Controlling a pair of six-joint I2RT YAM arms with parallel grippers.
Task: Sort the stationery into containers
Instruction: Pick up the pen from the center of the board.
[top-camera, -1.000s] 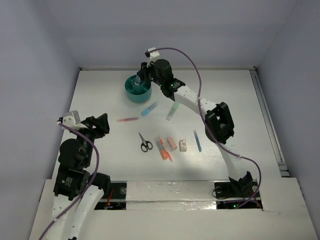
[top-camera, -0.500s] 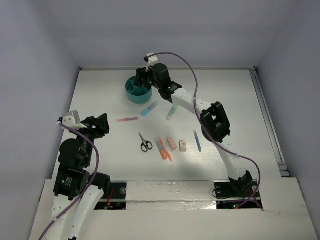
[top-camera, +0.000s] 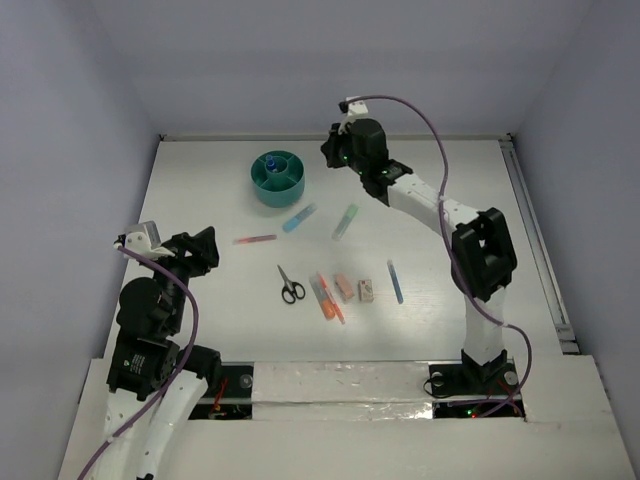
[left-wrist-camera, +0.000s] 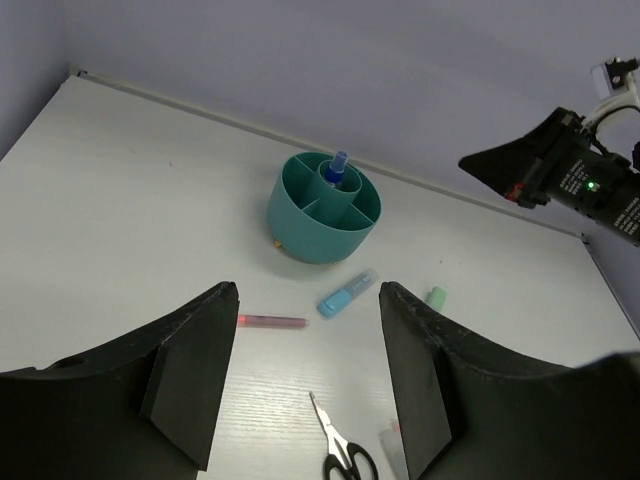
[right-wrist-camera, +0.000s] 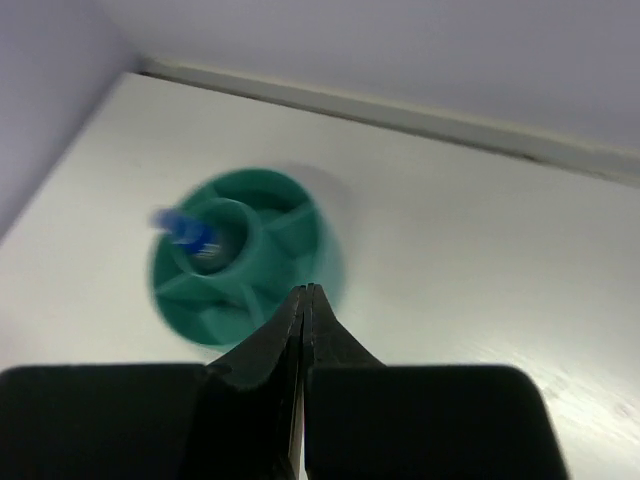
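Observation:
The round teal organiser (top-camera: 277, 178) stands at the back left, with the blue-capped clear bottle (top-camera: 270, 161) upright in its central cup; both also show in the left wrist view (left-wrist-camera: 323, 205) and blurred in the right wrist view (right-wrist-camera: 245, 255). My right gripper (top-camera: 333, 152) is shut and empty, raised to the right of the organiser. My left gripper (top-camera: 205, 248) is open and empty at the near left. On the table lie a pink pen (top-camera: 255, 239), a blue marker (top-camera: 298, 217), a green marker (top-camera: 345, 221), black-handled scissors (top-camera: 289, 285), orange markers (top-camera: 327, 297), two erasers (top-camera: 355, 289) and a blue pen (top-camera: 395, 281).
Pale walls close the table at the back and both sides. A rail (top-camera: 535, 240) runs along the right edge. The right arm (top-camera: 440, 210) stretches over the table's right half, its cable looping above.
My right gripper has pulled away from over the organiser and moved right. The blue-capped bottle stands uncovered in the central cup. The left arm has not moved.

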